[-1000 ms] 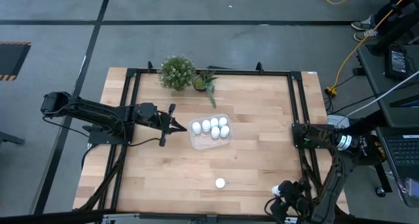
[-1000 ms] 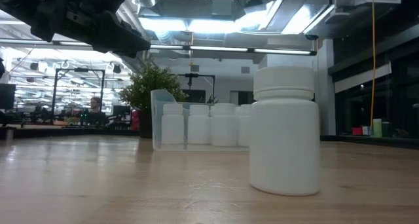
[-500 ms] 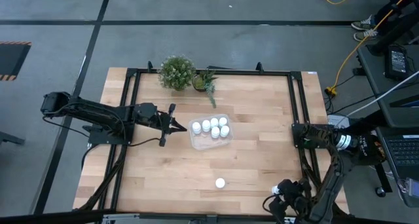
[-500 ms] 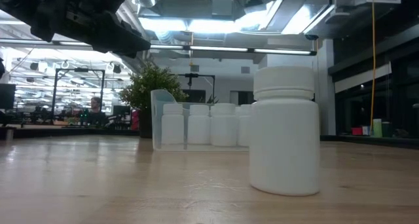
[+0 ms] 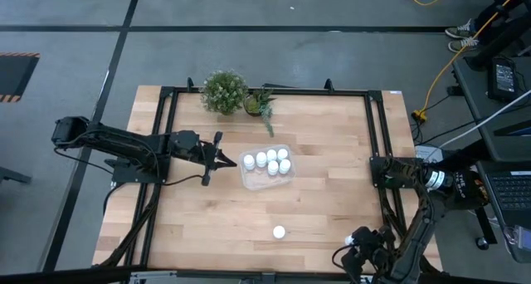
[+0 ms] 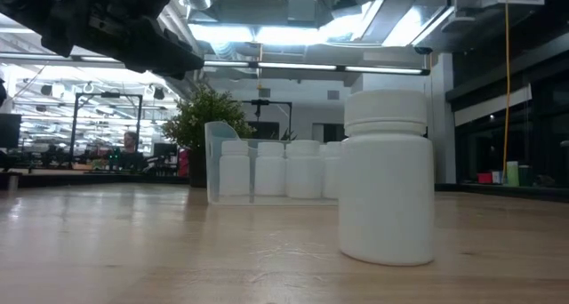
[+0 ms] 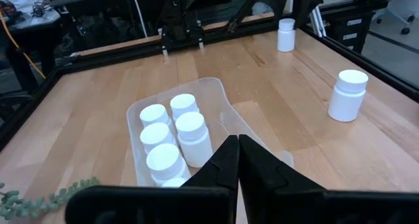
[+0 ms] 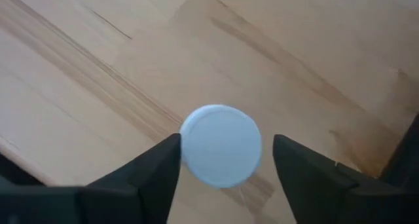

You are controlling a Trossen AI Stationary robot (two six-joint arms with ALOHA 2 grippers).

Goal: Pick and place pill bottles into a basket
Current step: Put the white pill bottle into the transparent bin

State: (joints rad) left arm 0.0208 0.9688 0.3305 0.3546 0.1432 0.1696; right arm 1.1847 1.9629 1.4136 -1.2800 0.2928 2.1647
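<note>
The basket, a clear shallow tray [image 5: 253,178] [image 7: 216,86], lies mid-table with several white pill bottles [image 5: 272,161] [image 7: 177,129] standing in it. My left gripper [image 5: 235,160] [image 7: 237,145] hovers shut just left of the tray. One bottle [image 5: 280,232] [image 6: 388,175] stands alone on the wood nearer the front edge. At the near right corner another bottle [image 8: 221,145] [image 7: 286,34] stands upright. My right gripper [image 5: 355,245] [image 8: 226,149] points down over it, open, with one finger on each side of its cap.
Two potted plants [image 5: 224,91] stand at the table's far edge. A black frame rail [image 5: 377,134] runs around the tabletop. Bare wood [image 5: 332,201] lies between the tray and the right arm.
</note>
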